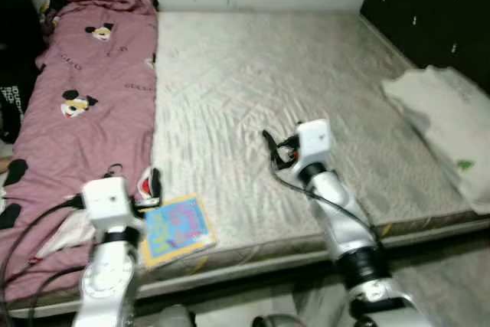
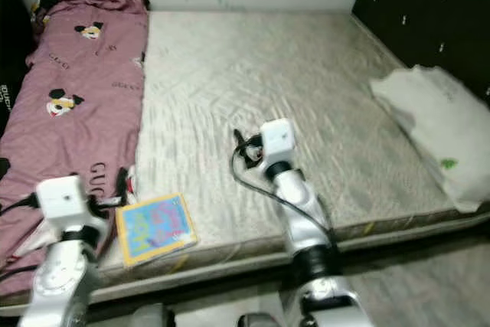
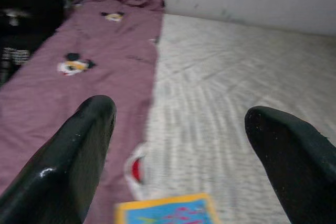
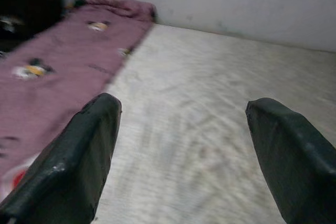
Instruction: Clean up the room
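Left gripper point(image 1: 155, 186) gapes just beside book point(image 1: 178, 229).

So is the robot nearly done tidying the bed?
Not really. Nothing looks put away yet. Both grippers, left and right, hover open and hold nothing. The book lies at the mattress edge, the pink blanket is spread out, the pillow sits aside.

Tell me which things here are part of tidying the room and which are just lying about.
To tidy:
book at the mattress's near edge
pink blanket spread along the left
white pillow on the right

Just there:
mattress
dark headboard
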{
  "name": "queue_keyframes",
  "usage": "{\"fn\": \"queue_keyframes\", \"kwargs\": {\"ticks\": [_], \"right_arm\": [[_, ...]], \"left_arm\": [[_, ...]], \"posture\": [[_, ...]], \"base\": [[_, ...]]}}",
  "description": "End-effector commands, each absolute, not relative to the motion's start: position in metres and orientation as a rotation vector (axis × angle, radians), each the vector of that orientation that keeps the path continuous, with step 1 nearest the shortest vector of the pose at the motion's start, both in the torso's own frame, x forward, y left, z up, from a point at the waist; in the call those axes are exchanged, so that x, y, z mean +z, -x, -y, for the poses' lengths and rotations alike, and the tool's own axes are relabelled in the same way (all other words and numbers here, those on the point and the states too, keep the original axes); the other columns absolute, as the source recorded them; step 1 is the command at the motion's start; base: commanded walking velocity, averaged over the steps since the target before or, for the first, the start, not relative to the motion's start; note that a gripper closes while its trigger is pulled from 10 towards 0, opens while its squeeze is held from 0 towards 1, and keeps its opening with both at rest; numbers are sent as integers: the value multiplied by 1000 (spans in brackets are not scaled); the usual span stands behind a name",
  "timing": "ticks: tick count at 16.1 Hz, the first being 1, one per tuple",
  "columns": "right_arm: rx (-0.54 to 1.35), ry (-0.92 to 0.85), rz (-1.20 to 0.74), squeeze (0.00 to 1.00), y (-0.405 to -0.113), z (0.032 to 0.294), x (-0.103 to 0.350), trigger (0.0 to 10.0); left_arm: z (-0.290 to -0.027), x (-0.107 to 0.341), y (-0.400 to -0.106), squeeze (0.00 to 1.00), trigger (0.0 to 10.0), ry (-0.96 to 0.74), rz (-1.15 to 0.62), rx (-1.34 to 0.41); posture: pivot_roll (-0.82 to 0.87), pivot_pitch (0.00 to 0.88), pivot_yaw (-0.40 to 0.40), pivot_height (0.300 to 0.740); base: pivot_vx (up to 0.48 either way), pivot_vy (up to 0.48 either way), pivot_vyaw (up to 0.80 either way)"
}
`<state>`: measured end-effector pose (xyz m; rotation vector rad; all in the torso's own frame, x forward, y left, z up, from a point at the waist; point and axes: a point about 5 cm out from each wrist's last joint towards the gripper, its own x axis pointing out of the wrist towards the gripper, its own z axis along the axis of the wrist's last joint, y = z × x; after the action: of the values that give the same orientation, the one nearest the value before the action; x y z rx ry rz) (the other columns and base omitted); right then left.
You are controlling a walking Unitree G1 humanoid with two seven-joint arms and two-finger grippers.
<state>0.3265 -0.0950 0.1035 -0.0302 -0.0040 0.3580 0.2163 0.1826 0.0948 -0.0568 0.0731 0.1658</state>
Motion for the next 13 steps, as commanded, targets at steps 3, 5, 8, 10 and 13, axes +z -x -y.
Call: {"fn": "queue_keyframes", "kwargs": {"ticks": [3,5,8,10,13], "right_arm": [[327,55,13,0,-328,104,106,10000],[335,52,7,0,-328,103,104,10000],[345,50,4,0,-328,101,104,10000],[344,49,4,0,-328,101,104,10000],[338,42,5,0,-329,101,105,10000]], "left_arm": [[-181,99,-218,0,10000,90,-61,158],[-181,99,-219,0,10000,89,-56,158],[-182,101,-219,0,10000,73,-50,169],[-182,101,-220,0,10000,62,-52,165],[-189,105,-224,0,10000,27,-41,207]], "posture": [[-11,45,-53,740],[-7,42,-55,740],[-4,41,-53,740],[-3,42,-53,740],[-6,57,-48,740]], "base": [[0,480,0],[0,480,0],[0,416,0],[0,0,0],[0,0,0]]}}
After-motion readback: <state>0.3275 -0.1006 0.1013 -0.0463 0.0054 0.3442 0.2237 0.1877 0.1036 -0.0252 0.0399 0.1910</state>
